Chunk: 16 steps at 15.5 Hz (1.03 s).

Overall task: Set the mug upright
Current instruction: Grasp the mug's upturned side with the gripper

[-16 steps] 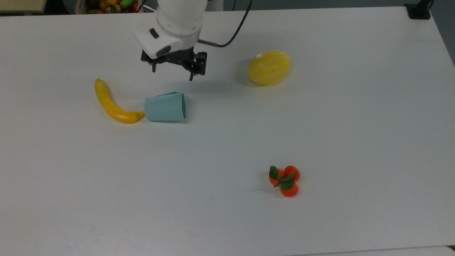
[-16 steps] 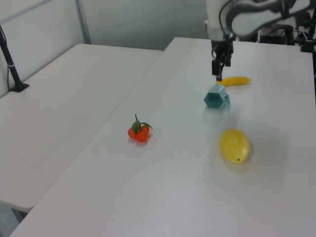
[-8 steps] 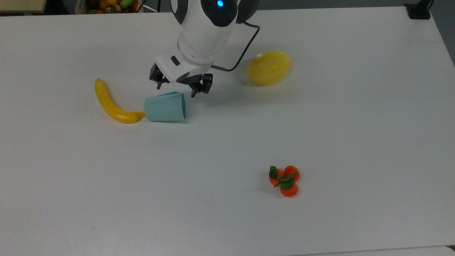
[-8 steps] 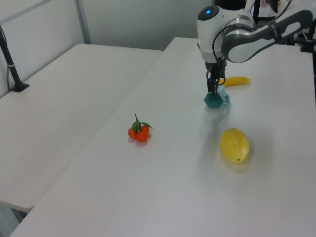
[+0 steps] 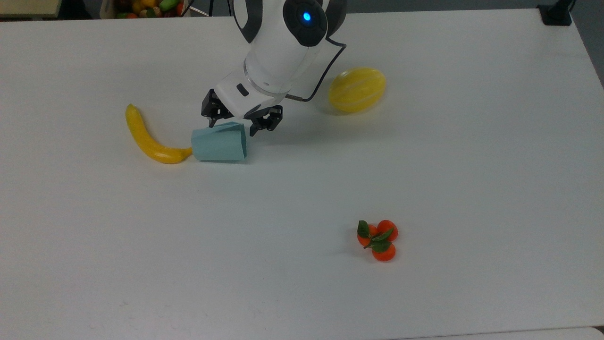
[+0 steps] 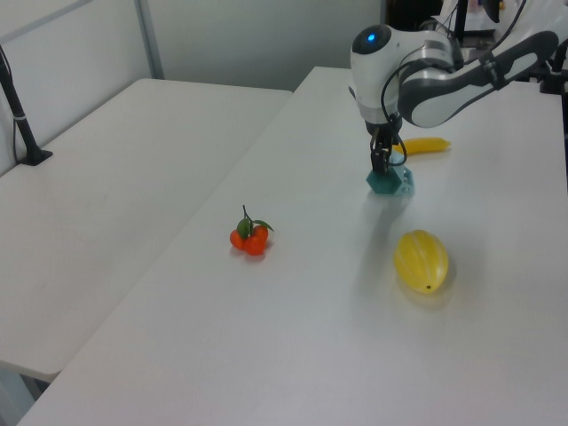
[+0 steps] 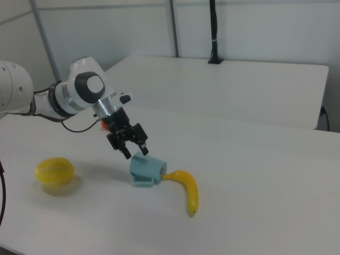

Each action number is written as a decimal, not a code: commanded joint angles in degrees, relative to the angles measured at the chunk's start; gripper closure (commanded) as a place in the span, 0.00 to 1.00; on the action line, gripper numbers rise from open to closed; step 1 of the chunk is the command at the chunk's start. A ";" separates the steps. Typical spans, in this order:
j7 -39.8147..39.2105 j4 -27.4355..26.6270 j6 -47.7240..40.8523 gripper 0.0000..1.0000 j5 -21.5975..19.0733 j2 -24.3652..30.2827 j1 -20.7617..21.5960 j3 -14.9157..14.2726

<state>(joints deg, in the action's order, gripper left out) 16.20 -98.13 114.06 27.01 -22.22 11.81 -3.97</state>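
The pale blue faceted mug (image 5: 219,141) lies on its side on the white table, its wide rim toward the top view's right. Its narrow base touches the banana's tip. My gripper (image 5: 233,126) hangs open just over the mug's far upper edge near the rim, with one finger on each side and nothing held. In the left view the gripper (image 6: 382,165) stands directly above the mug (image 6: 390,183). The right view has the tilted gripper (image 7: 136,152) at the top edge of the mug (image 7: 146,170).
A yellow banana (image 5: 148,139) lies against the mug's base on the top view's left. A yellow melon (image 5: 357,89) sits to the top view's right of the arm. A cluster of small oranges (image 5: 377,240) lies nearer the front. A fruit box (image 5: 141,7) sits beyond the table's far edge.
The gripper has come down and toward the mug, from well behind it to just over its rim end, staying open. The mug and the fruit have not moved.
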 commanded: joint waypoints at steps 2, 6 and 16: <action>4.19 -1.62 1.61 0.15 7.17 -1.51 1.11 0.63; 5.77 -1.62 1.61 0.37 11.48 -2.30 1.55 0.81; 6.57 -2.24 3.10 1.00 14.92 -1.96 1.37 0.81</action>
<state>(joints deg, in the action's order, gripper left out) 21.15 -98.40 114.20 43.45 -24.37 12.94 -3.04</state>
